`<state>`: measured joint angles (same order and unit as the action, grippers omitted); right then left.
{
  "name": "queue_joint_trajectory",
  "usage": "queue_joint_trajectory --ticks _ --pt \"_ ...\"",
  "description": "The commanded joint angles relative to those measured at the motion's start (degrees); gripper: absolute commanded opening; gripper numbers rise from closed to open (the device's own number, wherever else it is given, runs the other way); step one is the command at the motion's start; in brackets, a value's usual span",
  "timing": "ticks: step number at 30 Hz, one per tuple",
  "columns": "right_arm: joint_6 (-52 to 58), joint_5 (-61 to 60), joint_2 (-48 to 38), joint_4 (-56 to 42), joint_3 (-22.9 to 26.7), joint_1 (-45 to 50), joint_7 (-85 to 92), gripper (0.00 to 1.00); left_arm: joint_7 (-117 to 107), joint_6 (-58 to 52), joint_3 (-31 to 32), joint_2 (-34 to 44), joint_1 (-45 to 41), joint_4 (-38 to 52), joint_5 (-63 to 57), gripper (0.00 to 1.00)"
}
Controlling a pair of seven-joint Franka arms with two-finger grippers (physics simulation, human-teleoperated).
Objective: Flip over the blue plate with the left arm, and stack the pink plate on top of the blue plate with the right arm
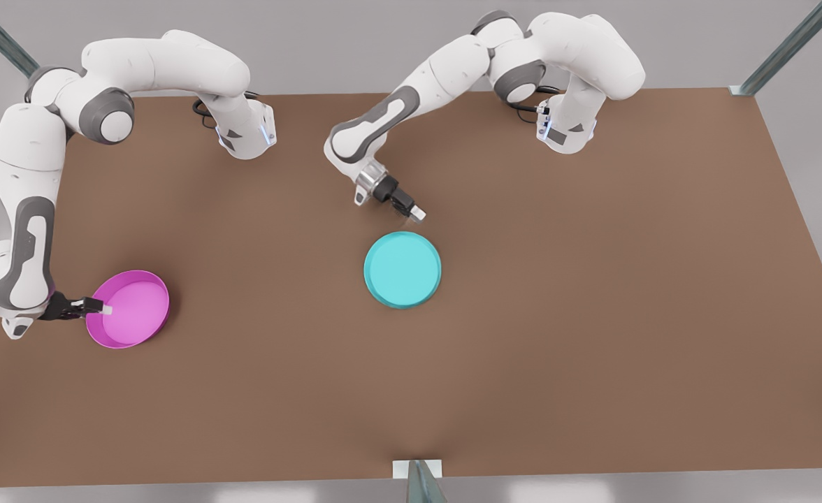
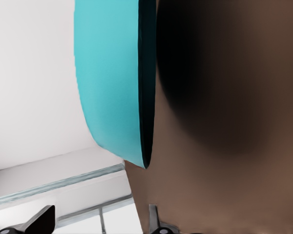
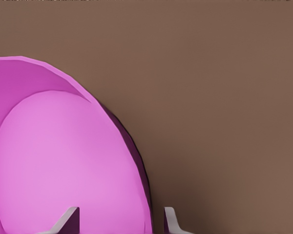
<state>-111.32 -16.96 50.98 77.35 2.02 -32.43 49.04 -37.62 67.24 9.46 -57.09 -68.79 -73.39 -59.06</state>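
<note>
in the front view, the blue plate [image 1: 402, 270] was still just above mid-table, seemingly flipped base up, with the left gripper [image 1: 415, 212] just clear of its far rim, its finger spread impossible to tell, while the right gripper [image 1: 101, 307] stood open around the left rim of the pink plate [image 1: 129, 308] toward the front view's left. the left wrist view added the blue plate [image 2: 115, 78] edge-on, untouched by either fingertip. the right wrist view showed the fingers [image 3: 68, 220] straddling the pink plate's [image 3: 63, 161] wall, so the stacking step looked in hand, next calling for a grip, lift and carry across to the blue plate.
</note>
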Motion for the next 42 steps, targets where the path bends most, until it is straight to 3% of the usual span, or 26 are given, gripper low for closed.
queue_joint_trajectory --ticks 1,4,6,9,10,11,12,13,16,20,22,29,42 --pt "-0.3 0.17 0.0 -0.01 0.0 0.0 0.09 0.62 0.53 -1.14 0.03 0.31 -0.11 0.0 8.52 1.0" --pt "-1.01 0.7 -0.18 -0.18 0.09 0.09 0.62 0.62 12.05 -14.15 -0.76 10.06 3.39 -0.96 16.43 1.0" --pt "-1.1 1.58 -0.18 -0.18 0.09 0.09 0.62 0.62 14.85 -15.73 -0.76 20.69 18.24 -4.21 22.93 1.0" --pt "-1.18 1.58 0.08 -0.18 0.09 0.09 0.53 0.59 26.98 -17.85 -0.76 37.03 48.01 -7.12 37.85 1.0" --pt "-1.18 1.58 0.08 -0.18 0.09 0.17 0.53 0.56 34.25 -14.0 -1.72 43.09 60.23 -9.39 46.21 1.0" --pt "-1.54 1.58 0.08 -0.18 0.09 0.18 0.61 0.49 37.53 -2.04 -9.79 51.89 63.96 -14.76 54.12 1.0" --pt "-1.54 1.58 0.08 -0.18 0.0 0.09 0.7 0.45 39.12 8.77 -12.98 56.56 63.87 -14.59 60.03 1.0" --pt "-1.54 1.58 0.08 -0.18 0.0 0.09 1.05 0.43 39.12 17.3 -12.37 59.02 63.61 -14.5 60.73 1.0" --pt "-1.54 1.58 0.08 -0.18 0.0 0.09 1.05 0.42 39.21 21.45 -15.61 47.87 59.13 -5.81 63.02 1.0" --pt "-1.54 1.49 0.43 -0.18 0.0 0.0 1.05 0.42 38.5 20.13 -15.7 41.97 57.72 1.32 63.02 1.0" --pt "-1.54 1.49 0.52 -0.27 0.0 0.0 1.05 0.42 38.33 20.04 -15.7 41.88 57.72 1.41 62.93 1.0" --pt "-1.54 1.49 0.44 -0.27 0.0 0.0 1.14 0.29 38.33 19.51 -15.53 43.11 56.84 1.14 62.32 1.0" --pt "-1.54 1.32 0.88 -0.27 -0.18 -0.18 1.14 0.22 39.03 20.65 -15.61 42.15 56.93 0.88 62.49 1.0"
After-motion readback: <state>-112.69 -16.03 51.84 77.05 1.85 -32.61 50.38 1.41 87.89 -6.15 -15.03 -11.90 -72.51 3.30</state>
